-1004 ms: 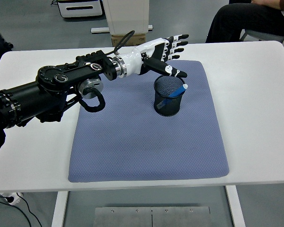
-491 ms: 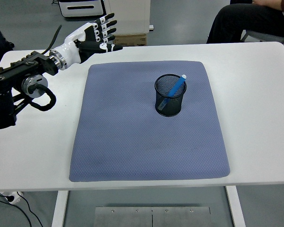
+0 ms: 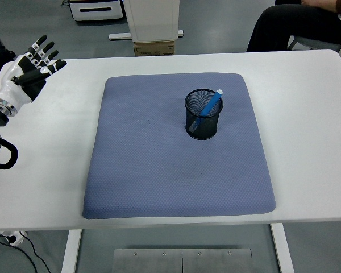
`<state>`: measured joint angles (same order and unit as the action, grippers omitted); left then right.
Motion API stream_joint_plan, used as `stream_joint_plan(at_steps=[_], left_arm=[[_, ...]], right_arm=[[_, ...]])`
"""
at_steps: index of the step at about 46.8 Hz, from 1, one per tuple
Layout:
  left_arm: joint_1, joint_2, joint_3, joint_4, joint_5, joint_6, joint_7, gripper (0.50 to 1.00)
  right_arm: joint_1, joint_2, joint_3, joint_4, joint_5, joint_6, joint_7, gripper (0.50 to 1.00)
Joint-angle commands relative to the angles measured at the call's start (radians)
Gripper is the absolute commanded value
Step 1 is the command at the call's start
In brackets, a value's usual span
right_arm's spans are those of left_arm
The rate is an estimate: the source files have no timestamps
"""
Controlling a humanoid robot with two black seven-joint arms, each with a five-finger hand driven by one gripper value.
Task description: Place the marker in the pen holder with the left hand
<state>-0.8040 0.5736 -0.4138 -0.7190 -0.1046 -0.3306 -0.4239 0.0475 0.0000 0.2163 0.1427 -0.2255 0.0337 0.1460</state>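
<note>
A blue marker point(image 3: 211, 106) with a white cap stands tilted inside the black mesh pen holder point(image 3: 203, 121), its cap leaning on the right rim. The holder stands upright on the blue-grey mat point(image 3: 159, 165). My left hand point(image 3: 35, 58) is at the far left edge of the table, well away from the holder, with its fingers spread and holding nothing. My right hand is out of view.
A person's dark-clothed legs point(image 3: 295, 25) show at the top right behind the table. A white cabinet point(image 3: 152, 20) and a cardboard box point(image 3: 154, 48) stand beyond the far edge. A black cable loop point(image 3: 1, 155) hangs by my left arm.
My left hand has pulled back from the pen holder to the far left edge of the table. The marker stays in the holder, leaning against its right rim.
</note>
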Motion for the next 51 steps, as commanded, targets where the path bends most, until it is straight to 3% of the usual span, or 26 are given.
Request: stream_joint_plan(at_steps=[1,8,23,39,51], left_arm=[[0.055,0.011,-0.048,0.0,-0.03,-0.027,0.001,1.0],[0.114,0.045,-0.108,0.0,-0.098,-0.05,0.004,1.0],[0.121,0.029,-0.112,0.0,-0.101,-0.045,0.004,1.0],[0.118,-0.044,-0.112,0.0,-0.099,-0.041,0.004,1.0],[0.12,-0.061,-0.112,0.0,-0.099,-0.041,0.004,1.0]], right_arm=[[0.0,0.0,0.0,0.0,0.0,0.0,0.0,1.0],[0.0,0.0,0.0,0.0,0.0,0.0,0.0,1.0],[0.0,0.0,-0.003,0.003,-0.002,0.0,0.0,1.0],[0.017,0.0,-0.002,0.003,0.002,0.009,0.001,1.0],[0.015,0.0,-0.009,0.014,-0.009,0.012,0.0,1.0]])
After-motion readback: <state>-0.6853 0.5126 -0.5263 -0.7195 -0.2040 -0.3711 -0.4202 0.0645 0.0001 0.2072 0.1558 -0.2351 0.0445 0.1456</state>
